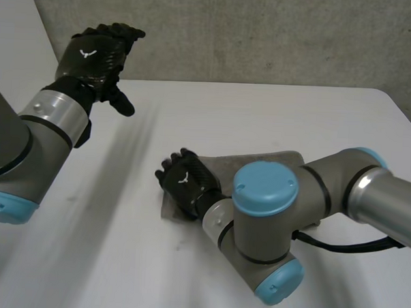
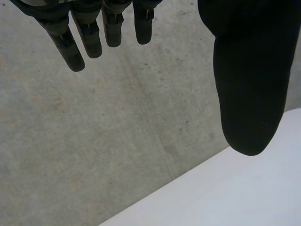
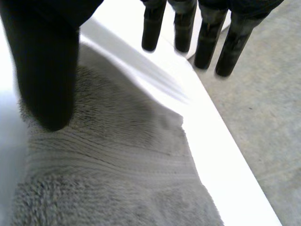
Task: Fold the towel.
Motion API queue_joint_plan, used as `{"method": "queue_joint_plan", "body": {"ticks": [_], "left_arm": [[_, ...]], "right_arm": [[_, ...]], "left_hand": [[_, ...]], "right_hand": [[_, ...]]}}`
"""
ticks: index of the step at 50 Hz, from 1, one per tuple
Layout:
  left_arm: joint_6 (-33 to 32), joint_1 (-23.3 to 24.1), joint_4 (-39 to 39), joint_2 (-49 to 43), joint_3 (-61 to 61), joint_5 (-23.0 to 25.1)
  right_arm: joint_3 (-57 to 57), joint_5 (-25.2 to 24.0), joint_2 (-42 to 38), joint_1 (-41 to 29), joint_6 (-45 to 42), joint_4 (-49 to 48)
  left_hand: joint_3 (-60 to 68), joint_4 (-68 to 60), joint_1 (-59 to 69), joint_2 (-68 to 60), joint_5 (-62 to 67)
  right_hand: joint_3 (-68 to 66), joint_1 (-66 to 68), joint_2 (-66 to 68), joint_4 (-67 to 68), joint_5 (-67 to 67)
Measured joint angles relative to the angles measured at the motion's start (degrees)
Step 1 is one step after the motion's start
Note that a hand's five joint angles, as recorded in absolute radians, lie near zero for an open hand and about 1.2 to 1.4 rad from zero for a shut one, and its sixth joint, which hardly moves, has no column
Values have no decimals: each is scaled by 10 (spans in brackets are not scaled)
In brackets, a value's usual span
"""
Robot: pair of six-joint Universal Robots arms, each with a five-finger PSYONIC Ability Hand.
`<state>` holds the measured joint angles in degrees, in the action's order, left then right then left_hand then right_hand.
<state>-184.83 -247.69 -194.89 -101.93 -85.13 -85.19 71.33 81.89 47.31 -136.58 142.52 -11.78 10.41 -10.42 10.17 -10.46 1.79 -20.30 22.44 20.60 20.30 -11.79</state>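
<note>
Towel [image 1: 287, 159]: grey, flat on the worktop [image 1: 106, 231]; my right arm [image 1: 271, 218] hides much of it in head view.
Right robot hand [image 1: 185, 184]: over the towel's edge; its wrist view shows me straight fingers [image 3: 153, 28], gripping nothing.
Left robot hand [image 1: 94, 57]: raised off the worktop, fingers loose, empty.

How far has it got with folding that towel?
Done: the grey towel lies on the white table as a small compact shape, so it seems at least partly folded; the arm hides much of it. In hand: the right robot hand is over its edge, fingers straight, gripping nothing; the left robot hand is raised, open. Left: perhaps a last fold or smoothing.
</note>
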Motion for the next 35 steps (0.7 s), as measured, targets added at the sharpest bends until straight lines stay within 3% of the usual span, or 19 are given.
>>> {"method": "queue_joint_plan", "body": {"ticks": [2,12,23,28,31,32,33,35], "left_arm": [[1,4,0,-9,4,0],[11,22,0,-36,15,-1],[26,51,30,-68,16,-2],[41,65,71,-82,29,-12],[64,71,110,-87,45,-30],[71,72,120,-87,50,-34],[83,74,138,-88,57,-41],[103,76,168,-87,70,-50]], "right_arm": [[12,6,21,11,18,2],[156,22,172,153,166,26],[287,9,202,271,165,25],[326,-15,199,310,142,-1],[340,-26,196,325,135,-32],[341,-27,195,326,134,-37],[343,-29,195,329,133,-51],[342,-29,195,332,132,-67]], "left_hand": [[0,0,0,0,0],[0,0,0,1,0],[0,0,0,0,0],[0,0,0,0,0],[0,0,0,0,0],[0,0,0,0,0],[0,0,0,0,0],[-1,0,0,1,0]], "right_hand": [[69,-75,-72,-65,68],[105,-119,-106,-101,95],[76,-73,-78,-78,90],[-49,64,45,46,-30],[-253,306,251,253,-232],[-253,306,251,253,-232],[-372,430,369,364,-341],[-429,493,427,430,-406]]}}
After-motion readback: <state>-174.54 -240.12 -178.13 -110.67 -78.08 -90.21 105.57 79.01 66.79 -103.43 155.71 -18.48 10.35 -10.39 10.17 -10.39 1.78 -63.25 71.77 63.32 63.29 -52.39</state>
